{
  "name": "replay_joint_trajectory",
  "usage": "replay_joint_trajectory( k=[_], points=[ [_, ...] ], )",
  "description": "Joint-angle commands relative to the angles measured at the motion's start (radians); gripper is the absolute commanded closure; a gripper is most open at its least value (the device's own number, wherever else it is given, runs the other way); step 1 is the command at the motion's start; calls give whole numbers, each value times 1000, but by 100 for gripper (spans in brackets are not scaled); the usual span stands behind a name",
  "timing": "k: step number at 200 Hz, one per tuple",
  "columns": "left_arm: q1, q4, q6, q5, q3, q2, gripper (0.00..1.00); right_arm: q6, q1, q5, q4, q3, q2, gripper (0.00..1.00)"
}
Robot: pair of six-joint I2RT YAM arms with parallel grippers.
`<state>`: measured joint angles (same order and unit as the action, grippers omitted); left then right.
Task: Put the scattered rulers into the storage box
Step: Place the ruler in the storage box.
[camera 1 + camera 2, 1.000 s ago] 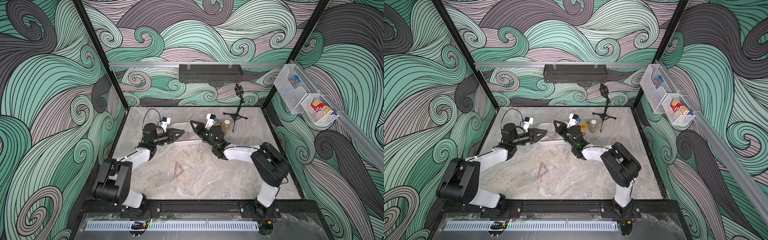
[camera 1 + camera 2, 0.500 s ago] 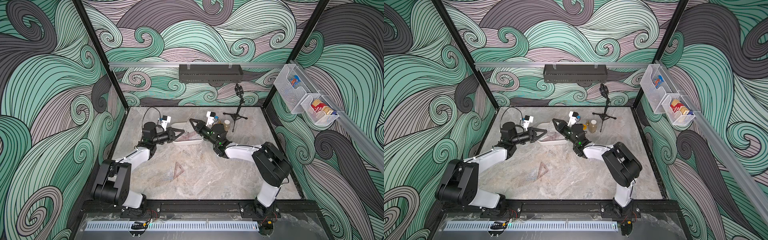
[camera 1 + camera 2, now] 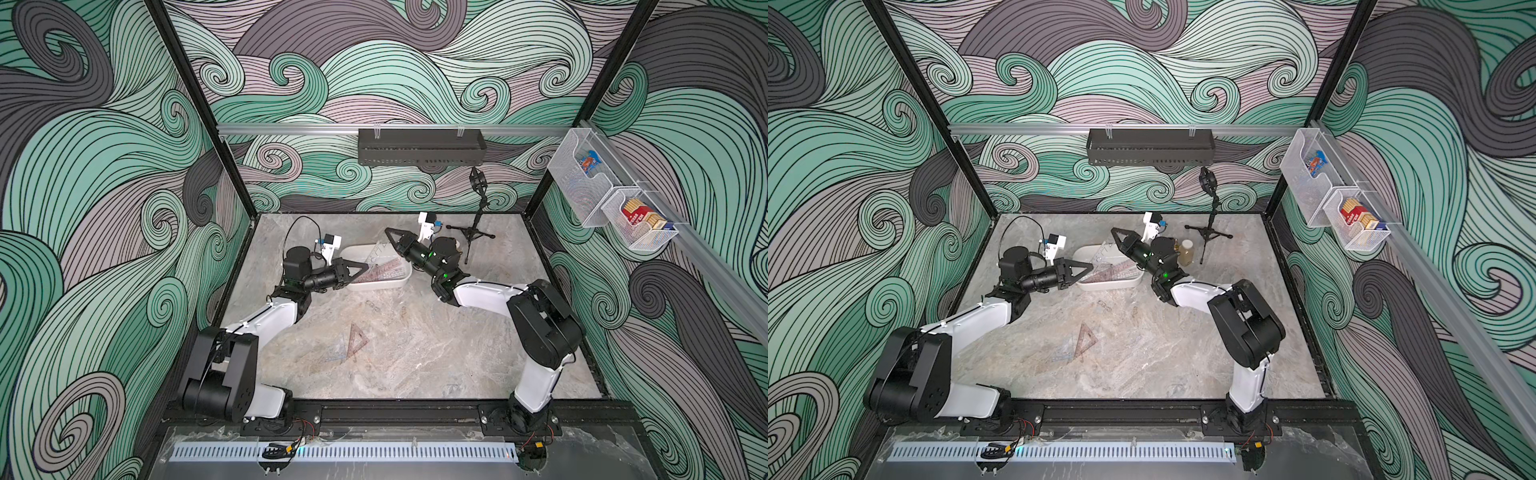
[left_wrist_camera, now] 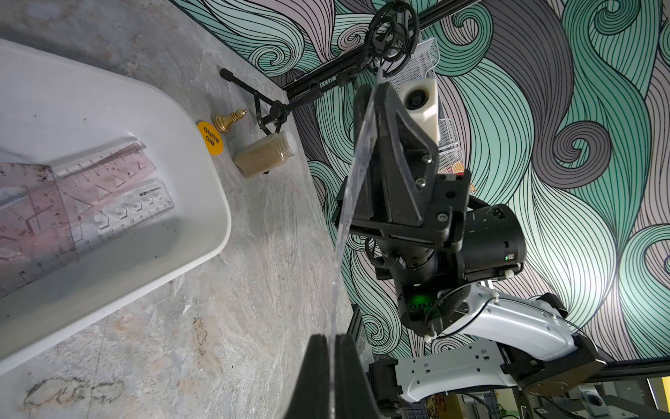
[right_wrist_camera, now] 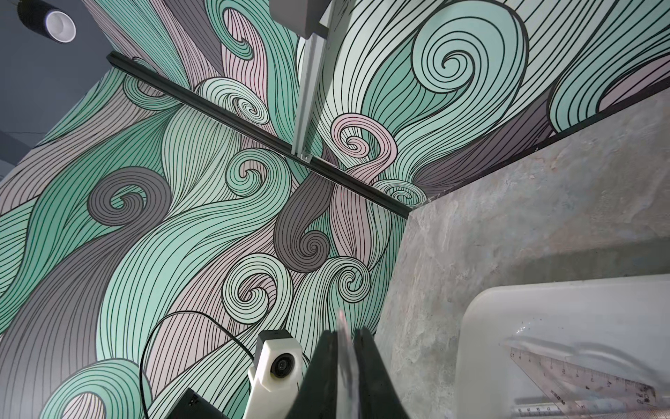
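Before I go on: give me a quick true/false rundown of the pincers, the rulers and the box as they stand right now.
1. The left pincer and the right pincer are both shut on one clear ruler, held above the storage box. True.
2. The storage box is empty. False: several rulers lie in it, pinkish and clear.
3. A pinkish-brown triangle lies on the table, outside the box. True.
4. The jar sits inside the storage box. False: it stands on the table, outside the box.
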<state>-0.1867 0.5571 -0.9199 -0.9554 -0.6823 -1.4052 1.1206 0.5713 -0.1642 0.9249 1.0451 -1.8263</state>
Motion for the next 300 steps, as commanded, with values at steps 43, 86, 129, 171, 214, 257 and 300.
replay_joint_trajectory(
  k=[43, 86, 129, 171, 214, 257, 300],
  points=[
    [21, -424, 260, 169, -30, 134, 37, -75, -19, 215, -96, -3, 54, 100],
    [28, -662, 379, 643, 73, 404, 17, -120, 33, 562, -4, 96, -79, 100],
    [7, -777, 402, 737, 9, 386, 17, -154, 116, 766, -17, 233, -238, 98],
    [-11, -785, 408, 744, 4, 384, 17, -178, 160, 785, -35, 285, -350, 97],
    [-14, -783, 407, 741, 4, 381, 17, -173, 173, 772, -51, 300, -425, 93],
    [-14, -779, 406, 743, 0, 368, 17, -154, 177, 746, -58, 297, -454, 88],
    [-14, -781, 407, 745, -8, 361, 17, -195, 173, 730, -17, 240, -417, 69]
  ],
)
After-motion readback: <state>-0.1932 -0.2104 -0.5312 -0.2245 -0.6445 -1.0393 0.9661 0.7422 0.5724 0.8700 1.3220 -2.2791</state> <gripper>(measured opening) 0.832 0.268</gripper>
